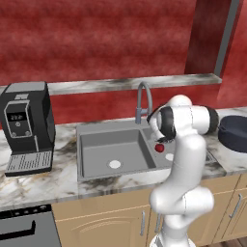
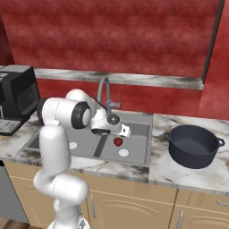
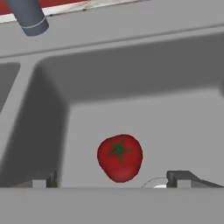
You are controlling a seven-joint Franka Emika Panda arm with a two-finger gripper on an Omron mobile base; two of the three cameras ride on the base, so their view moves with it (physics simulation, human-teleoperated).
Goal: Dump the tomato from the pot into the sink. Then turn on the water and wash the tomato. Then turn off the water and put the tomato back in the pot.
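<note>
The red tomato (image 3: 119, 156) lies on the floor of the grey sink's (image 3: 175, 118) right basin, its green stem star facing the hand camera. In the base views the tomato (image 1: 159, 147) (image 2: 118, 142) sits near that basin's pale drain (image 2: 124, 153). My gripper (image 3: 114, 178) hangs just above it, open, one dark fingertip showing on each side and nothing between them. From the right base view the gripper (image 2: 118, 133) points down into the basin. The dark navy pot (image 2: 194, 145) (image 1: 234, 132) stands upright on the counter right of the sink. The faucet (image 1: 144, 99) (image 2: 105, 91) rises behind the divider.
A black coffee machine (image 1: 26, 125) stands on the marble counter left of the sink (image 1: 96, 144). The faucet spout (image 3: 27, 17) hangs near the hand at its upper left. A ledge and red wall run behind. Bare counter surrounds the pot.
</note>
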